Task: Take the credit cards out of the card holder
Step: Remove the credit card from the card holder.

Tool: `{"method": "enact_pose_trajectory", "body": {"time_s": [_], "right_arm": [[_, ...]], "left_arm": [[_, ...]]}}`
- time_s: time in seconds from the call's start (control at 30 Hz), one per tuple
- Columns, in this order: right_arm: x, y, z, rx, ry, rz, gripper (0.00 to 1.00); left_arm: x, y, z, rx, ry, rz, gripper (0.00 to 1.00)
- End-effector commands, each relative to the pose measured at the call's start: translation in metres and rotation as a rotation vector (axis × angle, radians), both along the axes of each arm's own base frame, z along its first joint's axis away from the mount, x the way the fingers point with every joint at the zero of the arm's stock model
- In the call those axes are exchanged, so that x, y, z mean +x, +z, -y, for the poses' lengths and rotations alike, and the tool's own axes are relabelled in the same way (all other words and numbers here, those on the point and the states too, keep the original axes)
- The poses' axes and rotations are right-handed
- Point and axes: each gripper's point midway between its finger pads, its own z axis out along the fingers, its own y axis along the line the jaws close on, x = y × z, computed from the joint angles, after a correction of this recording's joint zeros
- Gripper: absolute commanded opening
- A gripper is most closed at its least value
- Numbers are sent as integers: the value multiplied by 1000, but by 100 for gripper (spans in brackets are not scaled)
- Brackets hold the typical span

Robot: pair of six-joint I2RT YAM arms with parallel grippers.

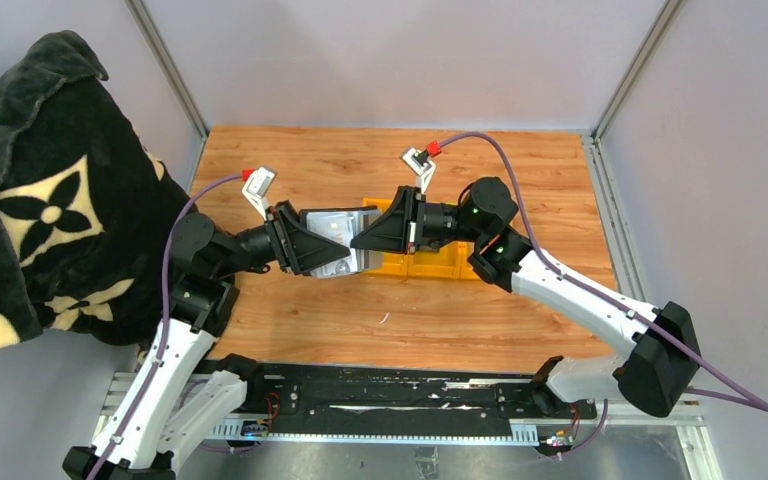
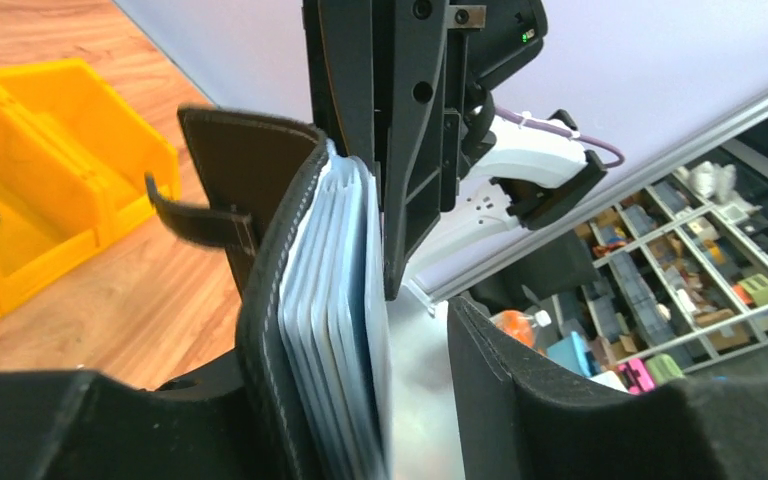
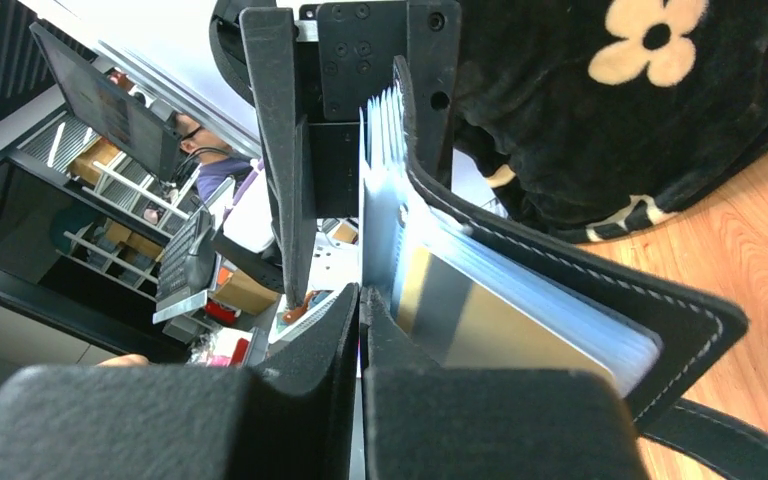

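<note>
Tabletop [image 1: 290, 330]; credit cards [image 3: 480, 320] inside card holder [image 3: 680, 320]

Soft, even light is falling from overhead onto the wooden table [image 1: 380, 320], the arms [image 1: 580, 290] casting only faint shadows. Up close, the left gripper [image 2: 360, 350] is blurring into dark masses, and the card holder [image 2: 260, 330] is smearing toward the lens. Glare is sitting on a silvery credit card [image 3: 480, 320]; the right gripper [image 3: 360, 335] is looming soft and unfocused.
</note>
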Motion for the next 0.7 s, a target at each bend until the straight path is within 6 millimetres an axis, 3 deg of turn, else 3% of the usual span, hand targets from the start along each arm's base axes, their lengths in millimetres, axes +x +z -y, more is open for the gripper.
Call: {"method": "enact_pose_trajectory", "body": {"time_s": [0.0, 0.67], "right_arm": [[-12, 20, 3, 81, 33, 59, 2], [-23, 8, 28, 32, -25, 84, 0]], "left_arm": [[-18, 10, 2, -42, -91, -17, 50], [-28, 26, 1, -60, -138, 24, 20]]}}
